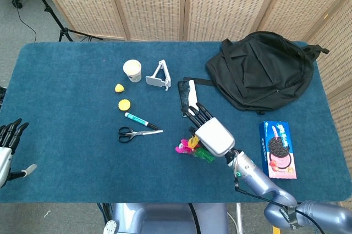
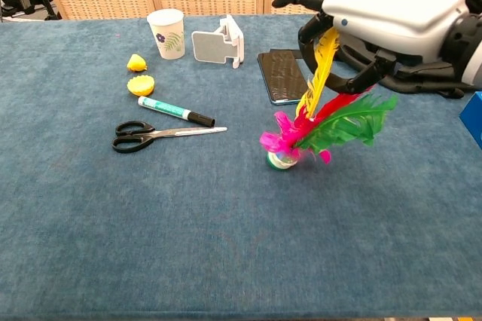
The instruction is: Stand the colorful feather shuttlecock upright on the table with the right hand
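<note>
The colorful feather shuttlecock (image 2: 309, 129) stands nearly upright, leaning a little to the right, with its green-white base on or just above the blue table (image 2: 151, 230). Pink, red, green and yellow feathers fan upward. My right hand (image 2: 384, 16) hovers over it and pinches the yellow feather tips between curled fingers (image 2: 354, 80). From the head view, the right hand (image 1: 212, 135) covers most of the shuttlecock (image 1: 186, 146), leaving only pink, yellow and green feathers showing. My left hand (image 1: 6, 149) hangs at the table's left edge, fingers apart, holding nothing.
A phone (image 2: 284, 76) and black backpack (image 1: 258, 69) lie just behind the right hand. Scissors (image 2: 162, 135), a marker (image 2: 175, 111), yellow pieces (image 2: 140, 84), a paper cup (image 2: 167, 33) and a white stand (image 2: 218, 42) sit to the left. A cookie box (image 1: 278, 149) lies right.
</note>
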Motion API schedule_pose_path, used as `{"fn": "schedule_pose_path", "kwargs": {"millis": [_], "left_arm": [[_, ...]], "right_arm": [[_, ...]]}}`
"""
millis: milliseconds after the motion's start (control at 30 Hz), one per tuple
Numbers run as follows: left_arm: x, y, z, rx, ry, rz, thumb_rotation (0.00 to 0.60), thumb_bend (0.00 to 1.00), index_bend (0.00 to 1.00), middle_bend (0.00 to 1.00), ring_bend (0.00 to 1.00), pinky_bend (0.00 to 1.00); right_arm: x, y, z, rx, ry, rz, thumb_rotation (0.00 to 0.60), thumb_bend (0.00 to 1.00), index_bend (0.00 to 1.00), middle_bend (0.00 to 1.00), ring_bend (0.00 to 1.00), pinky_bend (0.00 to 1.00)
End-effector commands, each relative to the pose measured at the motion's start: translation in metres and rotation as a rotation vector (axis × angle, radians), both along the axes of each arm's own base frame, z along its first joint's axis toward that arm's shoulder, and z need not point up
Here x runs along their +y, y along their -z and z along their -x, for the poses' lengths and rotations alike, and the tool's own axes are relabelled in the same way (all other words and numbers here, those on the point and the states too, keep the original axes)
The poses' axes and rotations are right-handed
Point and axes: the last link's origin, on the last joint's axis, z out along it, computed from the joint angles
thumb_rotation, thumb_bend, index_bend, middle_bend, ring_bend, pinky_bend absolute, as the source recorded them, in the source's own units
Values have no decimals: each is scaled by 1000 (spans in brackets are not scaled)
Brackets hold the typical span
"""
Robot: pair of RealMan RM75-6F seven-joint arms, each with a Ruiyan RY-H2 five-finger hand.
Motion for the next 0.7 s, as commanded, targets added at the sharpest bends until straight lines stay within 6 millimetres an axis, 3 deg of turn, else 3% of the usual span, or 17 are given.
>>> {"fn": "schedule_pose_path", "kwargs": {"millis": [33, 67, 133, 200, 267, 333, 500, 700], "left_arm": [[0, 0, 0, -1, -1, -1, 600, 0, 0, 0, 0, 0], [0, -1, 0, -1, -1, -1, 600, 0, 0, 0, 0, 0], [0, 0, 0, -2, 0, 0, 600, 0, 0, 0, 0, 0], [0, -1, 0, -2, 2, 0, 600, 0, 0, 0, 0, 0], [0, -1, 0, -2, 2, 0, 600, 0, 0, 0, 0, 0], [0, 0, 0, -2, 3, 2, 600, 0, 0, 0, 0, 0], [-1, 0, -1, 0, 5, 4, 600, 0, 0, 0, 0, 0], [0, -1, 0, -5, 2, -1, 600, 0, 0, 0, 0, 0]], "right_arm": [[1, 5, -4, 12, -11, -1, 600, 705, 641, 50, 0, 0], [2, 5, -6, 13, -19, 0, 600, 687, 617, 50, 0, 0], [4, 7, -10, 7, -28, -2, 600, 558, 462, 43, 0, 0], [4, 6, -16, -5, -29, 10, 600, 302, 183, 18, 0, 0], [3, 6, -21, -12, -27, 25, 600, 154, 50, 3, 0, 0], [1, 5, -27, -27, -26, 47, 600, 106, 11, 0, 0, 0], [-3, 6, -41, -46, 8, 65, 600, 105, 0, 0, 0, 0], [-1, -9, -60, -85, -6, 95, 600, 96, 0, 0, 0, 0]]}}
